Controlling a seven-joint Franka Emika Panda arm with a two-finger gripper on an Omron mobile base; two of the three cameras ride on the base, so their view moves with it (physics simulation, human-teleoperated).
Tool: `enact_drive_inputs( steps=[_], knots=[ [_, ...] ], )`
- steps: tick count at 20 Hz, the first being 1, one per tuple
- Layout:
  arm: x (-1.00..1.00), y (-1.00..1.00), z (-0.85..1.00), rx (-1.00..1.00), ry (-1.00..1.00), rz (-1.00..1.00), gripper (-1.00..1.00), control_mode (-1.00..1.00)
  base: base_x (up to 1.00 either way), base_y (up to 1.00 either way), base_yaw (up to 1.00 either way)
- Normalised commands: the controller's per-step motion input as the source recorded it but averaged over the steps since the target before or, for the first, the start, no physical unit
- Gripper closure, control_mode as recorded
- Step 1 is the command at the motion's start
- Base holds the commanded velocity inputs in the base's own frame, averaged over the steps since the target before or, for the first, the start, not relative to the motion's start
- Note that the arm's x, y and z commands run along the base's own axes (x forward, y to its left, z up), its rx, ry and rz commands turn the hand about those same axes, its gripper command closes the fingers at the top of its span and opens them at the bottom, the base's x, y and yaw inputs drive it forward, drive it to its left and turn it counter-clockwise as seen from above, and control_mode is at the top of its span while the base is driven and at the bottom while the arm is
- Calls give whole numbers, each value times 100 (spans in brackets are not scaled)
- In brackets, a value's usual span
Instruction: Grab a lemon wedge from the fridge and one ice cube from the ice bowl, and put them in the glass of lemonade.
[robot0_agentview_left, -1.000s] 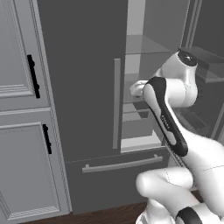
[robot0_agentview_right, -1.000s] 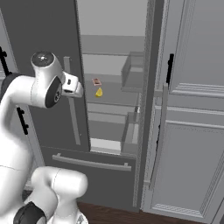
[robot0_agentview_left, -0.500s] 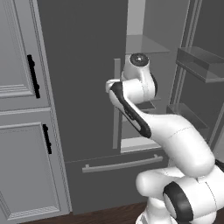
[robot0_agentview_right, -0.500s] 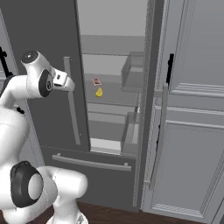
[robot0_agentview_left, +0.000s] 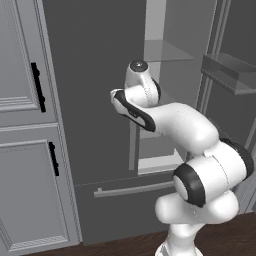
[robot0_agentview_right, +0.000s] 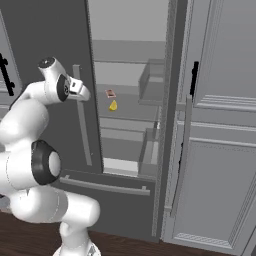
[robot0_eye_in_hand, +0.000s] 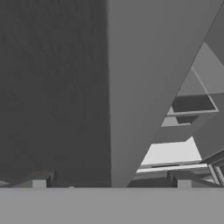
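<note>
One lemon wedge (robot0_agentview_right: 113, 106) sits on a glass shelf inside the open fridge (robot0_agentview_right: 129, 75), at 5 o'clock from a red strip (robot0_agentview_right: 110, 93). Likely light, slick, squashy; pinch its flat sides. Hand (robot0_agentview_right: 80, 89) near the door edge; fingers' spread unclear.

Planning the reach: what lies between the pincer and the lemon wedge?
In the right base view, the fridge door's edge stands between the pincer and the lemon wedge.
</note>
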Motion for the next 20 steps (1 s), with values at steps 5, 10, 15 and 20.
enact_drive_inputs(
  steps=[5,10,15,20],
  knots=[
    [3,-19,-13,0,-1,0,-100,-100,0,0,0],
    [45,-8,-22,0,0,0,-100,-100,0,0,0],
    [55,0,-24,0,0,0,-100,-100,0,0,0],
    [46,0,-52,1,-10,0,-100,-100,0,0,0]
  ],
)
